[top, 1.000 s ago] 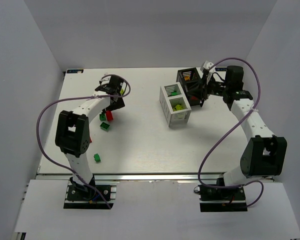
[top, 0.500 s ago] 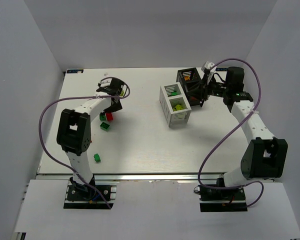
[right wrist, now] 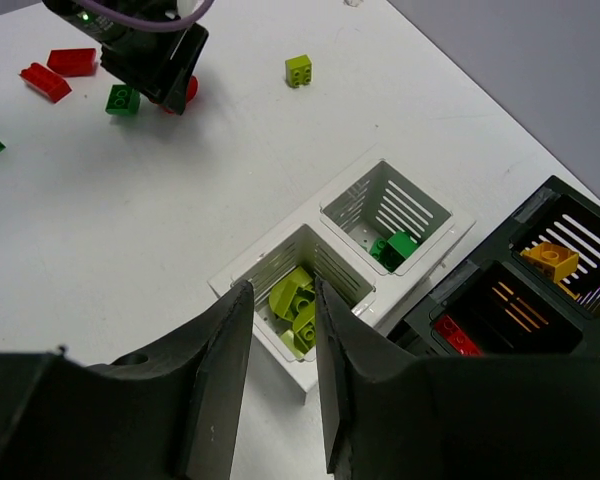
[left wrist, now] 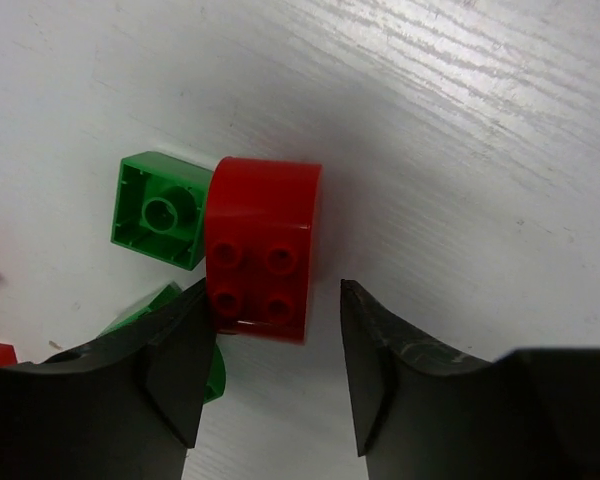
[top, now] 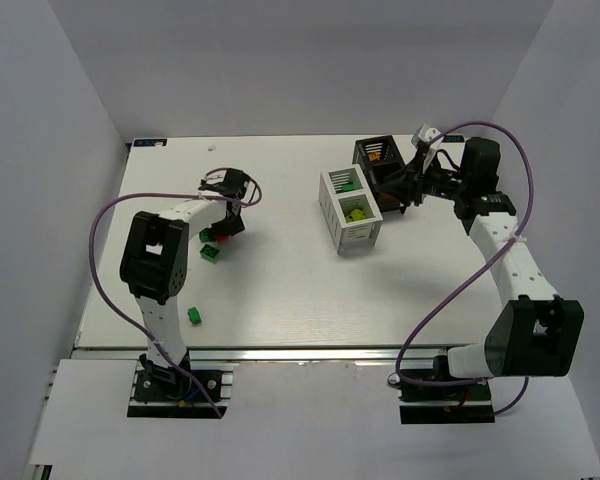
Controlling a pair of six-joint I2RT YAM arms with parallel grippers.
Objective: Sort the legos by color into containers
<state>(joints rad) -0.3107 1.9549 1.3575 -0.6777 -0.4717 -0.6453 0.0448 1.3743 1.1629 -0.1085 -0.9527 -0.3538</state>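
While my left fingers [left wrist: 195, 335] straddle a red lego [left wrist: 260, 250] on the white worktop [left wrist: 480, 150], they stand released around it. In the left wrist view, one fingertip meets the brick's lower left corner and a strip of bare worktop separates the other from its side. The red lego lies studs up, rounded end toward the top of the frame, touching an upturned green lego [left wrist: 160, 208] at its left. A half-hidden green lego [left wrist: 150, 300] peeks from behind the same finger, lower left.

From above, this cluster sits left of centre, with a loose green lego [top: 210, 255] just below it and a stray green lego [top: 194, 315] nearer the bottom edge.

My right fingers [right wrist: 235, 320] hang over the white container [right wrist: 354, 183], parted by a narrow gap and grasping nothing. Its nearer compartment holds lime-yellow legos [right wrist: 298, 305]; the other holds a binned green lego [right wrist: 395, 245]. Just beside it, at the right of the frame, the black container [right wrist: 525, 207] carries an orange lego [right wrist: 550, 260] in one compartment and a binned red lego [right wrist: 458, 335] in the other. A lone lime-yellow lego [right wrist: 299, 70] lies near the top of that frame.
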